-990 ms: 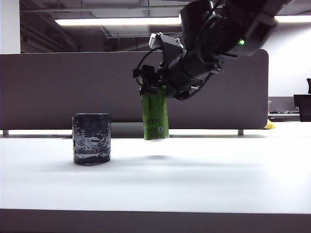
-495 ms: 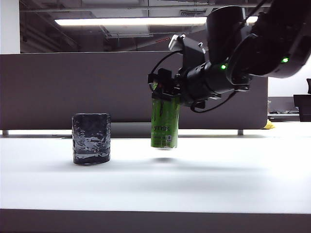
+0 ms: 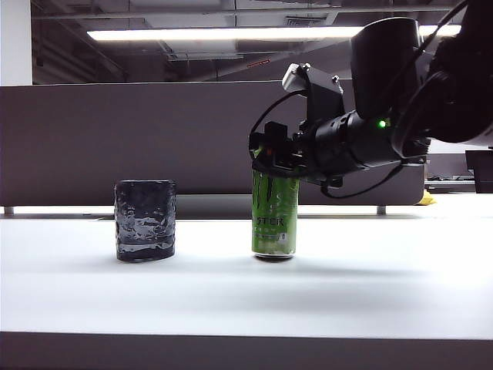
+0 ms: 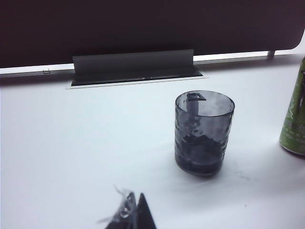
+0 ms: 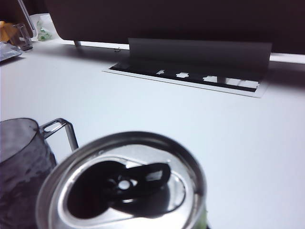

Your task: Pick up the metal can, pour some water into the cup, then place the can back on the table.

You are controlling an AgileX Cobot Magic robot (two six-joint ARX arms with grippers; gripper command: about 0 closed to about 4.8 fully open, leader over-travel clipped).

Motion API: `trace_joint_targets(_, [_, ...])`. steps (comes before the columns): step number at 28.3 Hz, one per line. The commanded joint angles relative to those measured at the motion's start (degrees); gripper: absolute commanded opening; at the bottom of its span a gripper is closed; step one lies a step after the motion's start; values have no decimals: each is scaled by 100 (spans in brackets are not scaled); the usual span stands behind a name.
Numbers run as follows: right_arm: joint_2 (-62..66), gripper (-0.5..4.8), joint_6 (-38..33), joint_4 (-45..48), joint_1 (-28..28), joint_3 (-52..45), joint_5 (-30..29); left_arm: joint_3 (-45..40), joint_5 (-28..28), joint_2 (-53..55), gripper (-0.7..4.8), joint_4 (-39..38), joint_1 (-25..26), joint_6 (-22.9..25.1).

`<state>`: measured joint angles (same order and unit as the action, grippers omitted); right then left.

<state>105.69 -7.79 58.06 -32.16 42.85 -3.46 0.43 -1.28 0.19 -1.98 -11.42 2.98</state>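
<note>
The green can (image 3: 275, 216) stands upright on the white worktop (image 3: 246, 293), about midway across it and well back from the dark front edge. The right gripper (image 3: 271, 158) is at the can's top, its jaws closed around the upper part of the can. In the right wrist view the can's silver top (image 5: 126, 186) fills the foreground. The dark cup (image 3: 145, 220) stands upright to the can's left, apart from it, with bare worktop between them and in front. Behind both runs a dark partition (image 3: 115, 139). The left gripper (image 4: 133, 214) shows only as dark tips low over the near worktop; its jaws are shut.
</note>
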Motion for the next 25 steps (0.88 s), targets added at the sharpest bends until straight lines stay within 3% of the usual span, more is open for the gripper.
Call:
trace_joint_targets(1, [-52, 229, 278, 345, -13, -39, 9, 7, -2, 4, -5, 77, 2, 0])
trace_joint_targets(7, [-50, 229, 811, 348, -44, -57, 4, 7, -2, 4, -5, 77, 2, 0])
trace_joint_targets(25, [-26, 229, 632, 437, -42, -57, 11, 7, -2, 4, -5, 77, 2, 0])
